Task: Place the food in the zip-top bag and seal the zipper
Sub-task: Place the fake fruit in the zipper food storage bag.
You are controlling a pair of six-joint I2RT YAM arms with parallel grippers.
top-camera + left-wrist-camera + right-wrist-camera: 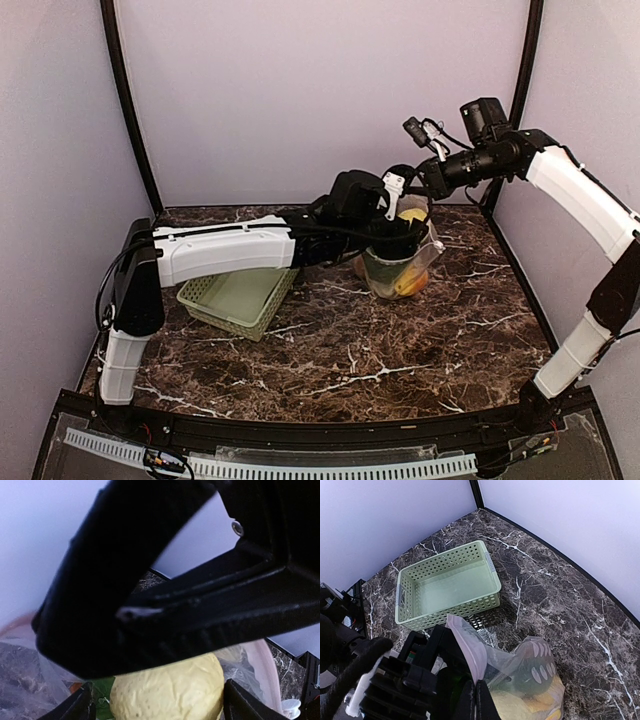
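The zip-top bag point(400, 268) stands open-mouthed on the marble table, clear with white dots, and it shows in the right wrist view point(535, 672). Food lies inside: yellow and orange pieces point(410, 283) and something dark green point(520, 682). My right gripper point(476, 700) is shut on the bag's pinkish zipper point(470, 645) rim and holds it up; it sits at the bag's top point(404, 203). My left gripper point(393, 243) reaches into the bag's mouth, open, with a pale yellow piece point(170, 690) between its fingers point(82, 706) and a green leaf beside it.
The light green lattice basket point(235, 298) sits empty left of the bag, partly under my left arm; it shows in the right wrist view point(447, 582). A black gripper body point(165, 605) fills most of the left wrist view. Walls enclose the table at the back and sides.
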